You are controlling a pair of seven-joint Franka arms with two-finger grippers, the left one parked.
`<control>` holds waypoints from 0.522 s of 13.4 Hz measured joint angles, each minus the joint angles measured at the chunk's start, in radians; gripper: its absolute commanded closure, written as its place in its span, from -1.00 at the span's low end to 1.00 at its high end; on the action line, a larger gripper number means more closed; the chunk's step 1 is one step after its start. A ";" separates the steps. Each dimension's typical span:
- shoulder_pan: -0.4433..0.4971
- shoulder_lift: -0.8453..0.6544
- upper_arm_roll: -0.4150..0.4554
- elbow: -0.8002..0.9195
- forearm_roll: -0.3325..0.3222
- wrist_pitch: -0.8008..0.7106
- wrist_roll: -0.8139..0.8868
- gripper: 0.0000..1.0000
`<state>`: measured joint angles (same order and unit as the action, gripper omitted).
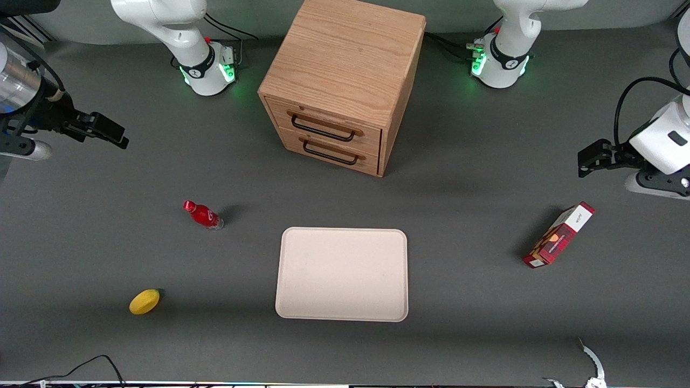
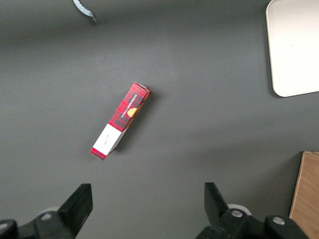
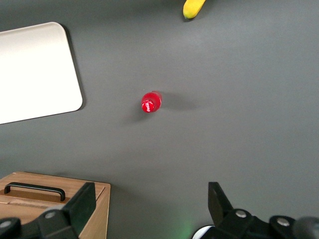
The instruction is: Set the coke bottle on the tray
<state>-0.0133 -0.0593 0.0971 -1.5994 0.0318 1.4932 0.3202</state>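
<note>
The coke bottle [image 1: 203, 215] stands upright on the grey table, small, with red cap, red label and clear base. It also shows from above in the right wrist view [image 3: 151, 102]. The cream tray [image 1: 342, 274] lies flat beside it, nearer the front camera and toward the table's middle; its corner shows in the right wrist view [image 3: 35, 69]. My right gripper [image 1: 110, 134] hangs high above the table at the working arm's end, farther from the front camera than the bottle and well apart from it. Its jaws [image 3: 149, 209] stand wide open with nothing between them.
A wooden two-drawer cabinet [image 1: 339, 86] stands at the table's middle, farther from the front camera than the tray. A yellow lemon [image 1: 144, 301] lies nearer the camera than the bottle. A red-and-white carton [image 1: 559, 235] lies toward the parked arm's end.
</note>
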 measured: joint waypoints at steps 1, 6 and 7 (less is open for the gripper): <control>-0.001 0.001 -0.008 0.003 0.000 -0.002 0.000 -1.00; 0.006 0.016 -0.007 -0.016 0.000 -0.010 0.000 -1.00; 0.007 0.028 -0.003 -0.047 0.000 0.027 0.000 -1.00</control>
<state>-0.0059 -0.0311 0.0945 -1.6465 0.0319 1.5207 0.3202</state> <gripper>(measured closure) 0.000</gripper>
